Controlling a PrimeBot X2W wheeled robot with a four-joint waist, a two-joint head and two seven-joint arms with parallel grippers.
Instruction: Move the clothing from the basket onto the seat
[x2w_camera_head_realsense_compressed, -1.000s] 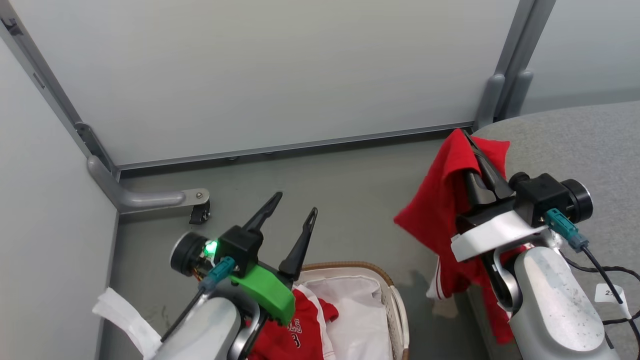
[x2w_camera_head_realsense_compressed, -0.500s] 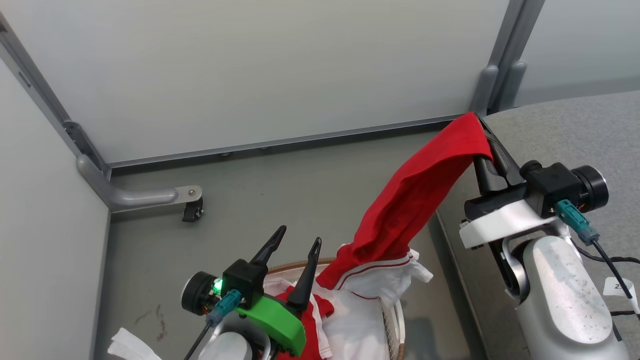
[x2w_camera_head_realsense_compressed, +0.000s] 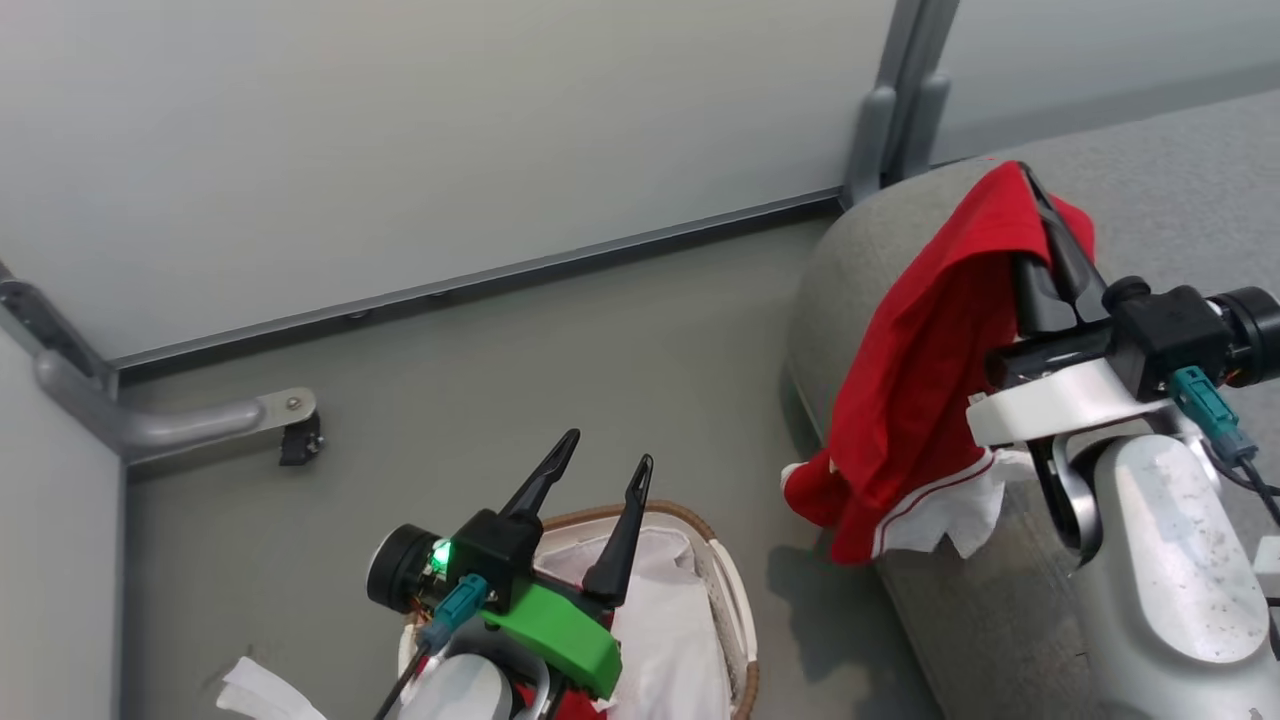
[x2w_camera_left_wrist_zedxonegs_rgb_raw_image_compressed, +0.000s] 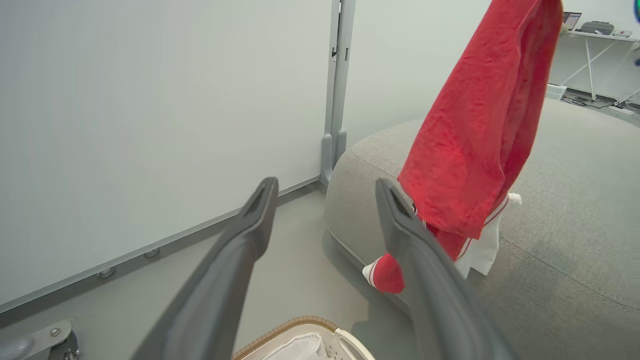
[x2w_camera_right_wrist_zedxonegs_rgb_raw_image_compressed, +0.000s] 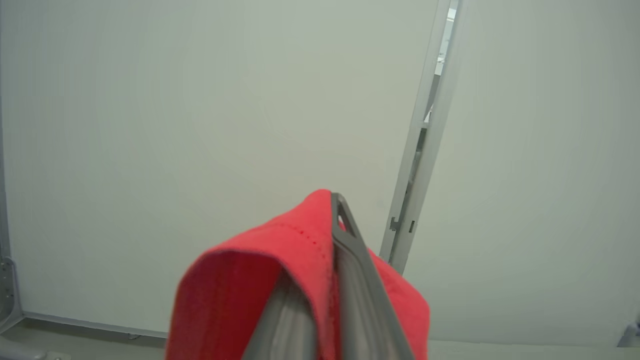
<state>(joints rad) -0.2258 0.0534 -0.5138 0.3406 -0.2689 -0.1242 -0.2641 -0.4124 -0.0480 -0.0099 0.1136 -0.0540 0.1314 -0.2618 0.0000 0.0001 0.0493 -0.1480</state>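
You have the basket on the floor before the wall, beneath the left gripper. The seat lies to its right, apart. The garment hangs from the right gripper, over the seat's left edge.

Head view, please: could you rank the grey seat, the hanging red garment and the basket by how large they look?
1. Grey seat, largest.
2. Red garment.
3. Basket, partly hidden and cropped, so its rank below the garment is unsure.
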